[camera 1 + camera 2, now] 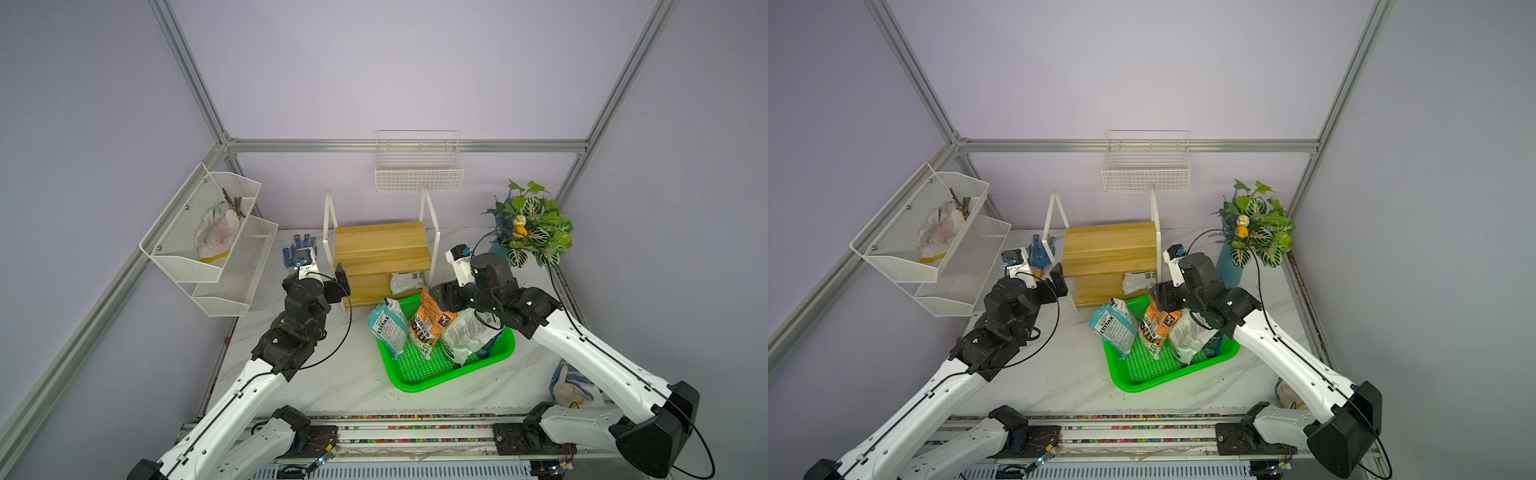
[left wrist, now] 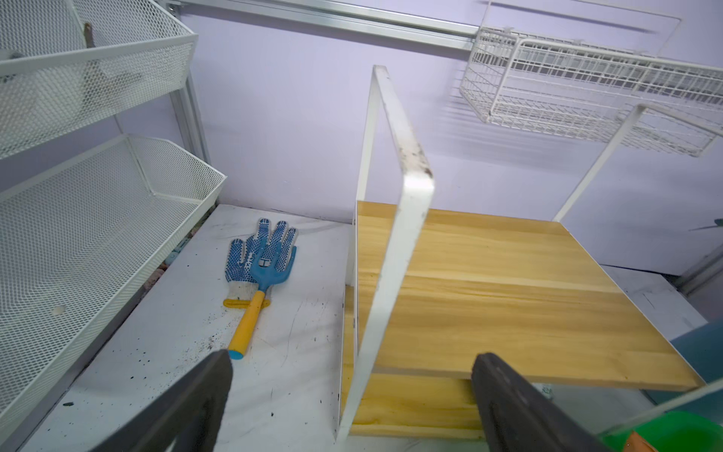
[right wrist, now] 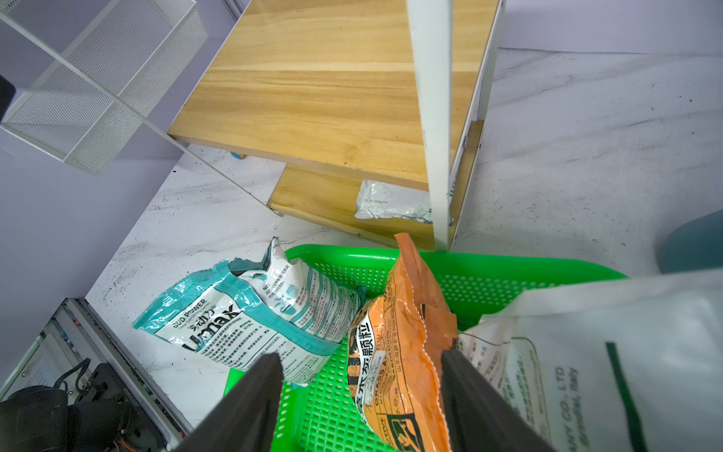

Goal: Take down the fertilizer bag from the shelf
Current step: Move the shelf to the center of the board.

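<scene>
A crumpled white fertilizer bag [image 3: 391,203] lies on the lower wooden board of the shelf [image 3: 313,98], toward that board's right end, tucked under the upper board and just behind the white metal frame leg. In both top views the bag [image 1: 407,281] shows only as a pale strip under the top plank of the shelf [image 1: 382,245], which stands at the back of the marble-patterned table [image 1: 332,374].

Right in front of the shelf sits a green perforated tray [image 1: 415,384]. It holds three more bags leaning together: a teal and white bag [image 1: 388,328] that hangs over the tray's left rim, an orange bag [image 1: 428,328] in the middle, and a larger white bag [image 1: 465,336] on the right.

The right gripper [image 3: 362,356] hangs over the tray with its jaws spread; the top of the orange bag stands between them, clear of one finger, so nothing is pinched. The left gripper [image 2: 352,354] is spread wide and empty, level with the shelf's left frame leg.

To the left of the shelf a blue dotted glove [image 2: 258,250] lies flat with a blue hand fork [image 2: 270,270] on it. A white mesh rack [image 1: 208,249] hangs on the left wall, a wire basket [image 1: 419,174] on the back wall, and a leafy plant [image 1: 532,228] stands at the back right
</scene>
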`<action>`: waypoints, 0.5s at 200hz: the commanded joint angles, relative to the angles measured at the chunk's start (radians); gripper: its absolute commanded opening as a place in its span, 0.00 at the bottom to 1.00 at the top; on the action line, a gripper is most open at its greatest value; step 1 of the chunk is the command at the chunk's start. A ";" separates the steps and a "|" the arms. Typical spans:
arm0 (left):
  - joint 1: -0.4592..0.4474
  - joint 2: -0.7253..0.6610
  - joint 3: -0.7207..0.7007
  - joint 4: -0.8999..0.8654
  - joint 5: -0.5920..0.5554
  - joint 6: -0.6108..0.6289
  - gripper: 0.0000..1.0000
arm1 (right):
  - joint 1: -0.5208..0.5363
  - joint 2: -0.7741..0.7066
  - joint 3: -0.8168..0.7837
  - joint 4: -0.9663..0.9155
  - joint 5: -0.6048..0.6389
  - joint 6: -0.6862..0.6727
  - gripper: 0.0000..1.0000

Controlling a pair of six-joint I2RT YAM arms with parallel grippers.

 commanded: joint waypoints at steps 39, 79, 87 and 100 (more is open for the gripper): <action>0.124 0.217 0.037 0.194 0.054 0.041 1.00 | 0.001 -0.016 0.012 -0.003 0.012 -0.006 0.69; 0.212 0.326 0.105 0.259 0.069 0.046 0.99 | 0.001 -0.014 0.009 -0.003 0.026 -0.019 0.70; 0.228 0.345 0.122 0.270 0.077 0.070 0.99 | 0.001 -0.011 0.011 -0.002 0.027 -0.022 0.70; 0.251 0.382 0.158 0.282 0.089 0.090 0.99 | 0.001 -0.005 0.011 0.000 0.029 -0.026 0.70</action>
